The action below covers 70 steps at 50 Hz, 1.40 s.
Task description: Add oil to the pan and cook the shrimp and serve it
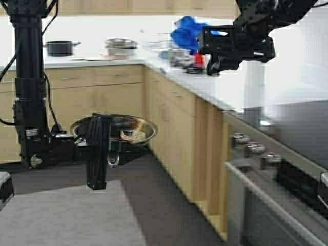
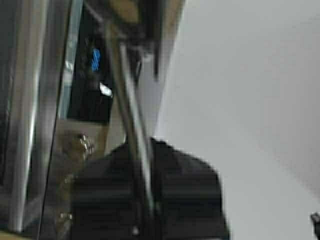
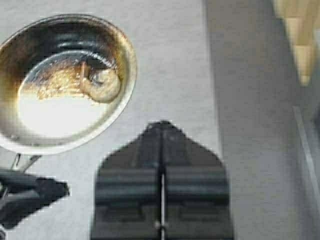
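**Carrying pan with shrimp, off the stove**

My left gripper (image 1: pixel 111 160) is low in front of me, clamped on the pan's stub handle, holding the pan (image 1: pixel 114 129) out over the floor, clear of the cabinets. I judge I hold it roughly level so nothing slides out. The left wrist view shows the thin metal handle (image 2: pixel 131 130) running between my fingers. The shrimp (image 3: pixel 101 85) sits curled inside the pan off to one side, on the browned bottom, cooked-looking tan. So the cooking looks done; I read this as the serve step, pan in transit.

My right gripper (image 3: pixel 161 150) hangs high above, jaws pressed together with nothing in them, tilted, with the pan off to one side of its view; idle, kept up out of the way.

To the right, the stove front with knobs (image 1: pixel 249 148), then the counter (image 1: pixel 205 92) running back. Farther off: blue cloth (image 1: pixel 185 31), steel bowls (image 1: pixel 121 47), black pot (image 1: pixel 60 47). Oil not in view.
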{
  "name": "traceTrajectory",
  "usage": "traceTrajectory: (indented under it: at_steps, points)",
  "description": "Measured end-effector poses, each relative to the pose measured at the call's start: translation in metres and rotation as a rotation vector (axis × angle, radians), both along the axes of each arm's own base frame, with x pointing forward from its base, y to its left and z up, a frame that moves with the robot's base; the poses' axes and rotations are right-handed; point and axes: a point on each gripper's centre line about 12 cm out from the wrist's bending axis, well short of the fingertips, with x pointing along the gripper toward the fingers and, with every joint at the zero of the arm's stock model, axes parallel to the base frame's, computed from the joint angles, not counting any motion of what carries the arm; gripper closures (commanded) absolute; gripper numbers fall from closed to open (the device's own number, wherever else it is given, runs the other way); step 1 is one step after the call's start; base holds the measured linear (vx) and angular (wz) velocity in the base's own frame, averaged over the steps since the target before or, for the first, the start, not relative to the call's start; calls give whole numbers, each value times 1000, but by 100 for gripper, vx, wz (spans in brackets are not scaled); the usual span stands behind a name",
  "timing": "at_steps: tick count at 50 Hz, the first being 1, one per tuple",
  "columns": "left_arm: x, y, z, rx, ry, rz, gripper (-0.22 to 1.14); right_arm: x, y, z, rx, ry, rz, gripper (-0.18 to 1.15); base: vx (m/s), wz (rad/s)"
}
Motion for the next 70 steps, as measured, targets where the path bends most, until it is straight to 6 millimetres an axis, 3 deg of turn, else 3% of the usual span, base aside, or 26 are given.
traceTrajectory:
  at_steps: [19,33,46,70]
  points:
    - [-6,3,-1,5,20,-1,88,-8,3,-13,-21,34,19,91,2,38]
    - [2,9,4,-1,1,28,88,3,10,-4,-3,7,17,91,5,60]
    - [10,18,11,-11,-20,60,88,-1,18,-2,-4,1,46,91,6,67]
    - [-2,17,13,-26,-8,41,88,-5,22,-3,-2,8,59,91,3,41]
